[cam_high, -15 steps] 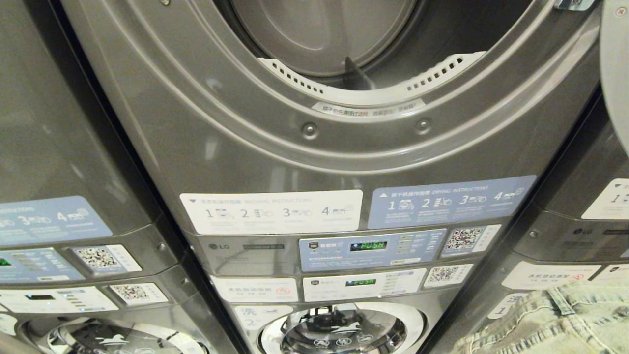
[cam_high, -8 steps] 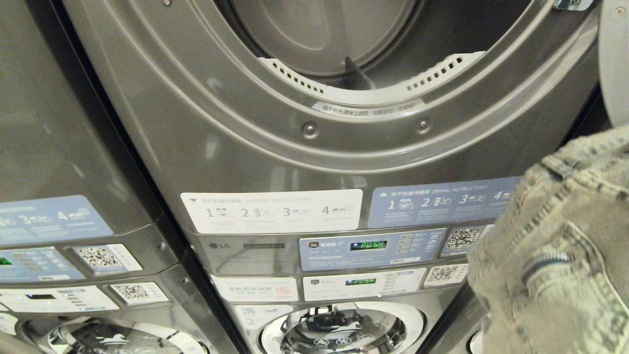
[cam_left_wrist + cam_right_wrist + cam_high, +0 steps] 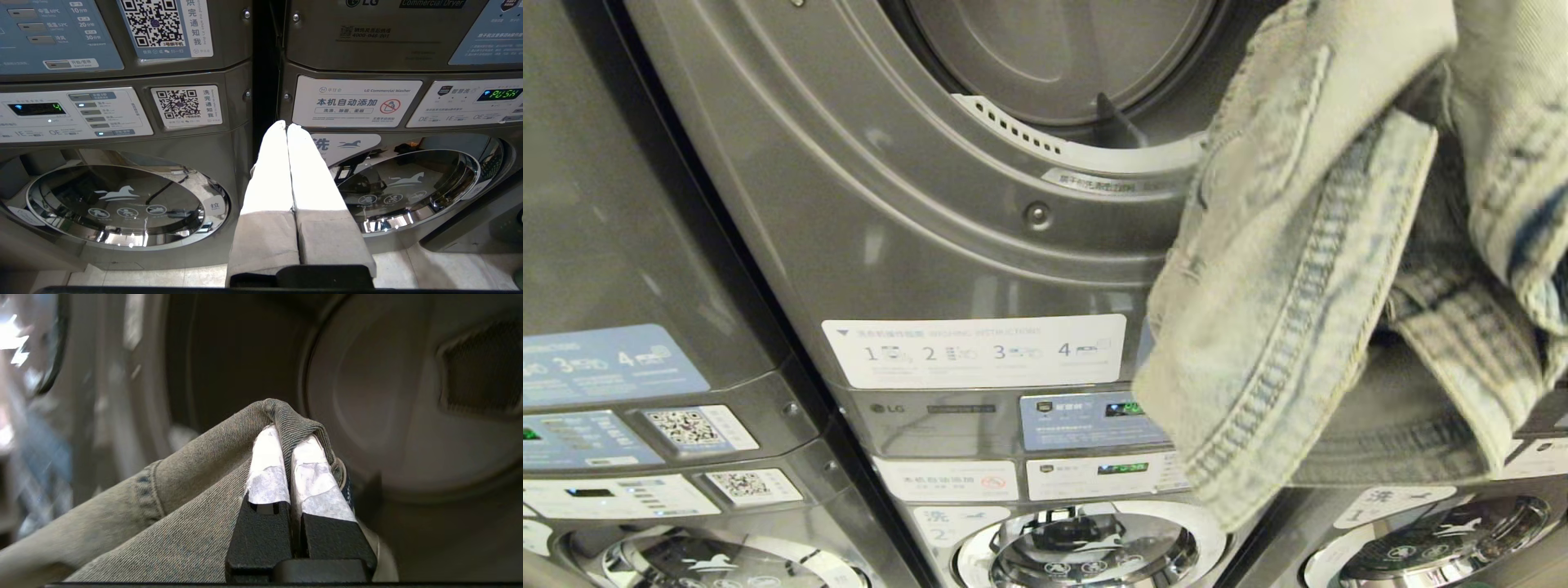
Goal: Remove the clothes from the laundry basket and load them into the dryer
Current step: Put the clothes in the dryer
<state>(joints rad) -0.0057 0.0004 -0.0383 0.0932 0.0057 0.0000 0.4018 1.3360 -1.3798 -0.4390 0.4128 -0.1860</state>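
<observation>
Up at the dryer (image 3: 866, 204) mouth, R side of head view, a pale washed denim garment (image 3: 1290, 327) hangs bunched in front of the open drum (image 3: 1054, 49), covering the lower R part of the door ring and part of the blue instruction sticker + control panel (image 3: 1078, 420) below. Seams and stitched hems face the camera; the cloth's lowest edge droops to about the level of the washer (image 3: 1094, 547) door underneath, label "2" beside it.

Right wrist view: right end effector (image 3: 288, 437) has its white-taped fingers (image 3: 265, 465) pressed together, pinching a fold of the denim that wraps over both tips. Behind it, the dryer's dark drum interior and rear wall, blurred.

Left wrist view: left end effector (image 3: 287, 126) w/ white fingertips pressed together, nothing between them, pointing at the gap between two machine stacks, low by the washer doors w/ horse emblems. White panel w/ QR code (image 3: 187, 105) sits just beside that gap.

Laundry basket not visible in any view.
</observation>
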